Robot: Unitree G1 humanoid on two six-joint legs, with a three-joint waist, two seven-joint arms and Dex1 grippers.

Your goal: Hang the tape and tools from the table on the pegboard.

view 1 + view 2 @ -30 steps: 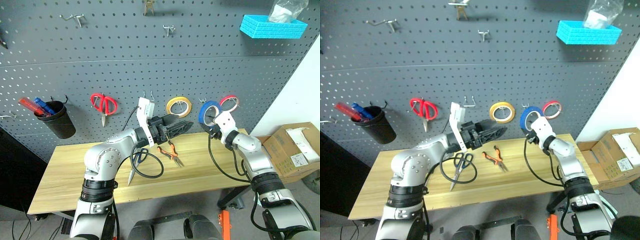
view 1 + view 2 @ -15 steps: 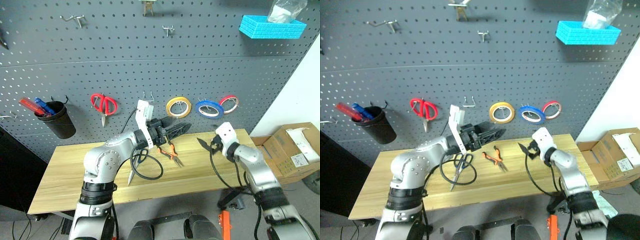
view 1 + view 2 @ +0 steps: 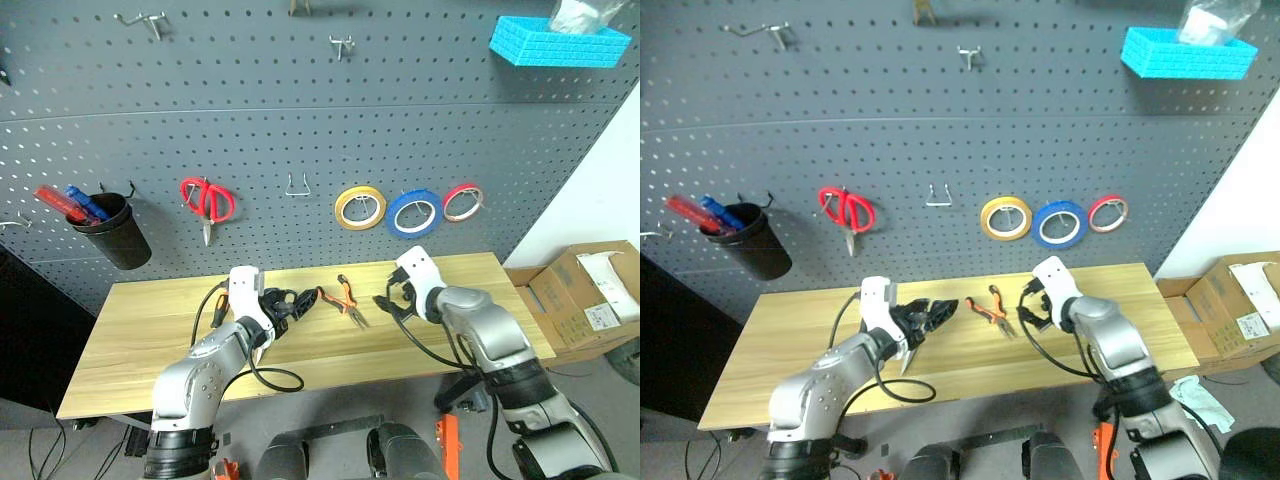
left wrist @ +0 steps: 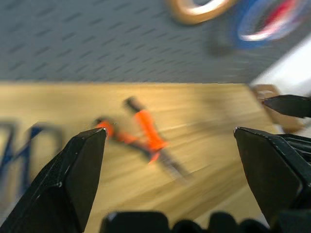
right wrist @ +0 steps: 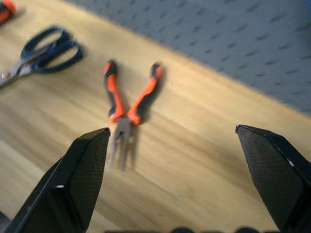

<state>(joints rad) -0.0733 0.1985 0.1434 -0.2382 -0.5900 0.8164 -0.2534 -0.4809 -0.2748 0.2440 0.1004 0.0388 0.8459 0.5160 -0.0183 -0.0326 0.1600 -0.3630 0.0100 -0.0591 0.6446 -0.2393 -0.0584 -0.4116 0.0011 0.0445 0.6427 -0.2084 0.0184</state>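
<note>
Left eye view has both my arms low over the table (image 3: pixel 130 330). My right gripper (image 3: pixel 390 297) hangs above the right half of the wood with its two black fingers spread as wide as they go and nothing between them. My left gripper (image 3: pixel 290 305) sits over the middle of the tabletop, fingers likewise fully apart and empty.

Between my two grippers lie the pliers (image 3: pixel 346 300), flat on the wood, orange-and-black handles toward the pegboard (image 3: pixel 250 130) and jaws toward me. My right wrist view shows them (image 5: pixel 124 103) framed between my spread fingers, handles splayed in a V. In that same view the dark-handled scissors (image 5: pixel 41 54) lie flat on the wood beyond the pliers, apart from them. My left wrist view also catches the pliers (image 4: pixel 146 138), blurred.

The blue tape (image 3: pixel 413 213) hangs on the pegboard, above the table's right part, between the yellow roll (image 3: pixel 360 207) and the thin red roll (image 3: pixel 462 202). Farther left on the board hang the red-handled scissors (image 3: pixel 207 203), and a black cup (image 3: pixel 115 238) holding pens. A blue basket (image 3: pixel 560 42) sits high at the board's right edge.

I cannot make out the screwdriver for certain.
</note>
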